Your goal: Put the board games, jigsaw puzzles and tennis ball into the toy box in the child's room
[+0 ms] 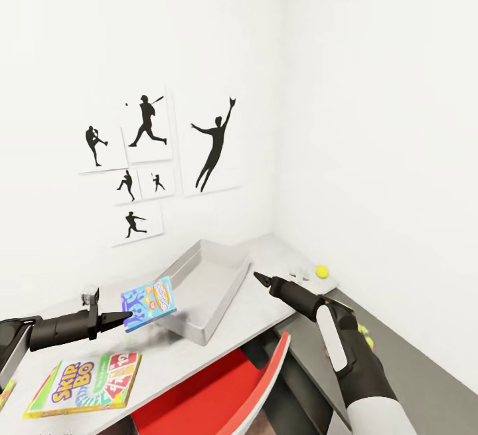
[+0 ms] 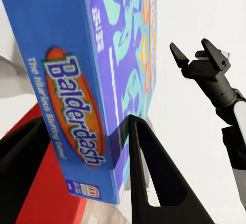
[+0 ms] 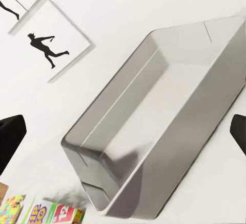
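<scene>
Pale grey slab tabletop (image 1: 265,302) carries grey rectangular open toy box (image 1: 206,282), yellow-green-red "SKIP-BO" card box (image 1: 86,384), yellow tennis ball (image 1: 322,271).

Six white wall prints (image 1: 149,169) with black baseball-player silhouettes hang above the desk. Red chair (image 1: 219,388) tucked beneath its front edge.

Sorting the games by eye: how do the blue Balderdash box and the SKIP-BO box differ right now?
The Balderdash box is blue and held up on edge by the left gripper at the toy box rim; the SKIP-BO box is yellow, green and red, lying flat on the table, untouched. Both are flat card game boxes.
</scene>
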